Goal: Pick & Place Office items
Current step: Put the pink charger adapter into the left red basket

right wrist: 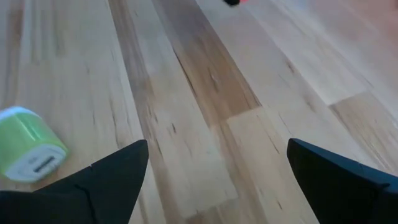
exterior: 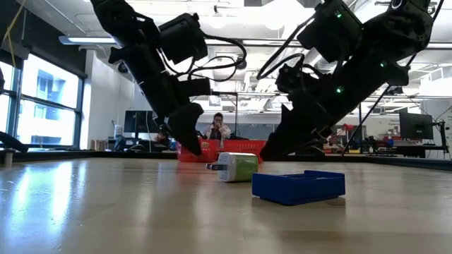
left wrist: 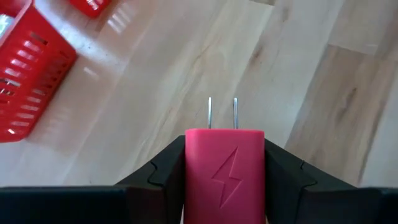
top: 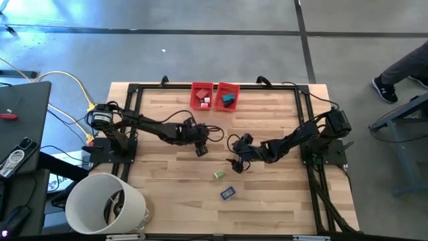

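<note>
My left gripper point(top: 200, 150) is over the middle of the table, shut on a pink charger plug point(left wrist: 224, 177) with a lightning bolt on its face. My right gripper point(top: 237, 165) stands open a little to the right of it, low over the wood, with nothing between its fingers. A green charger point(right wrist: 28, 152) lies on its side on the table just beyond the right gripper's fingers, toward the near edge point(top: 219, 175). A dark blue piece point(top: 227, 193) lies flat nearer the front edge. Two red bins point(top: 202, 95) point(top: 229, 96) at the far edge hold several small items. My left gripper pinches the pink charger's two side faces point(left wrist: 190, 171) between its two fingers point(left wrist: 155, 177). The fingers slant down and forward from the table's left. The two metal prongs point(left wrist: 222, 112) stick out ahead past the fingertips. The charger is held clear above the wood.
A big white bucket point(top: 107, 204) stands at the table's near left corner. A black frame point(top: 134, 90) runs around the table top. Bare wood lies between the grippers and the bins. People sit in the room beyond the far edge.
</note>
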Robot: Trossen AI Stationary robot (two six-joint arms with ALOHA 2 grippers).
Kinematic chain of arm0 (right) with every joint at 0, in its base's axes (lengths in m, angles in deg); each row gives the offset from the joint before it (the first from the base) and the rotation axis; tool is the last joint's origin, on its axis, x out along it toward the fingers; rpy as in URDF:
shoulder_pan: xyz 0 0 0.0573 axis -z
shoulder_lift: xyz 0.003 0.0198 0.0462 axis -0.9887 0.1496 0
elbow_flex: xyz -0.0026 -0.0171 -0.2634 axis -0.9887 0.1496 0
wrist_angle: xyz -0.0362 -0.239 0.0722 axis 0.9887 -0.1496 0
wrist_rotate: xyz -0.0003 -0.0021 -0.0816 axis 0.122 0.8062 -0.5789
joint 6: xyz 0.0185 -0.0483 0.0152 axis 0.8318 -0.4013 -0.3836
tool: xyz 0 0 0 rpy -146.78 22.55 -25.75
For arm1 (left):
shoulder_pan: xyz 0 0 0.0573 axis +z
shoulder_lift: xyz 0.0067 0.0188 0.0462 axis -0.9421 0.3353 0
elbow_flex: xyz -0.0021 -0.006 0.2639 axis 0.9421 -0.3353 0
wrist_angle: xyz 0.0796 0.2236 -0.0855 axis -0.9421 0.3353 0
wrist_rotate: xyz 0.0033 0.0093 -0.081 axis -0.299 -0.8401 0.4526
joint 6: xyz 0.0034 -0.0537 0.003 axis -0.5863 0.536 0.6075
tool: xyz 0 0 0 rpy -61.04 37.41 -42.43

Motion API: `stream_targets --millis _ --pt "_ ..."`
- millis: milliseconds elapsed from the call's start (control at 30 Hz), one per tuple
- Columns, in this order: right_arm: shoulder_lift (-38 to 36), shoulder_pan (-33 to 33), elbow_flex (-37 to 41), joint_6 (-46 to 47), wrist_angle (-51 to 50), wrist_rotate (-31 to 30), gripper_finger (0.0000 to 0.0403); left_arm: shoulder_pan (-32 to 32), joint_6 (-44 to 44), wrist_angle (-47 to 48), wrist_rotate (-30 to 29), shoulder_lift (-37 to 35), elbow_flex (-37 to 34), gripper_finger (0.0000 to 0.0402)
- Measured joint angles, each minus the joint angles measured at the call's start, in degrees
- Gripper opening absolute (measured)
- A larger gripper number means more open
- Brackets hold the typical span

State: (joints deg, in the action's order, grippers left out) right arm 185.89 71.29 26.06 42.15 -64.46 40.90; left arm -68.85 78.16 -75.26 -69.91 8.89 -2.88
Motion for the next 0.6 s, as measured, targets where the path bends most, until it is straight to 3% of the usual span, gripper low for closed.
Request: stream_targets --millis 233,600 --pt "0.0 -0.25 0.0 -1.8 3.74 0.63 0.0372 -2.18 -1.38 -0.95 0.06 -1.3 0.26 0.0143" --pt "0.0 -0.92 0.0 -9.44 12.84 2.29 0.0372 -6.41 -4.16 -4.75 0.52 -9.2 0.31 0.0143"
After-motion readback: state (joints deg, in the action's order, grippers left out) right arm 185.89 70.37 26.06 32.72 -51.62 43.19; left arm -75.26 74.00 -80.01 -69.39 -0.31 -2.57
